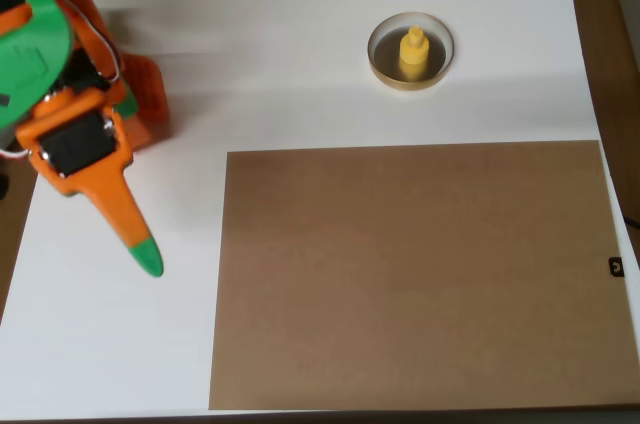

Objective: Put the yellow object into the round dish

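Note:
The yellow object (413, 52) stands upright inside the round dish (384, 66), knob up, at the back of the white table in the overhead view. The dish has a pale tan rim and a greyish inside. My gripper (147, 256), orange with a green tip, is far off at the left side of the table, pointing toward the front. It is part open, with only one finger showing. It is well apart from the dish and the yellow object.
A large brown sheet (410, 274) covers the front right of the white table (250, 64). The arm's orange and green body (60, 74) fills the back left corner. A dark floor strip (610, 24) runs along the right edge.

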You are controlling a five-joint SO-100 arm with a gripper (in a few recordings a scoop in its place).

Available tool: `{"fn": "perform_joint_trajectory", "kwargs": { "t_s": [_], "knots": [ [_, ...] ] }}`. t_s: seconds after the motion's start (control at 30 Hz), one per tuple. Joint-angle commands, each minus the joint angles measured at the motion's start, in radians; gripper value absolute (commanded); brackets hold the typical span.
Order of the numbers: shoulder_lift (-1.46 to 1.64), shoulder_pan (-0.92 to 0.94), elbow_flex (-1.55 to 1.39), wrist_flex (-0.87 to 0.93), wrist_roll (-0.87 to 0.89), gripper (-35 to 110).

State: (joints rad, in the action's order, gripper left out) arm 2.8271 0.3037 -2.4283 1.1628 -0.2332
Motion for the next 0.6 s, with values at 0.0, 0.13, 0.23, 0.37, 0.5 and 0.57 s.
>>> {"fn": "perform_joint_trajectory", "kwargs": {
  "t_s": [0.0,0.13,0.23,0.37,0.5,0.57],
  "knots": [
    [0.078,0.046,-0.104,-0.086,-0.023,26],
    [0.236,0.052,-0.244,-0.106,0.012,25],
    [0.350,0.048,-0.313,-0.077,0.032,25],
    [0.379,0.049,-0.354,-0.072,0.034,25],
    [0.391,0.060,-0.391,-0.078,0.031,24],
    [0.419,0.069,-0.411,-0.074,0.029,22]
  ]
}}
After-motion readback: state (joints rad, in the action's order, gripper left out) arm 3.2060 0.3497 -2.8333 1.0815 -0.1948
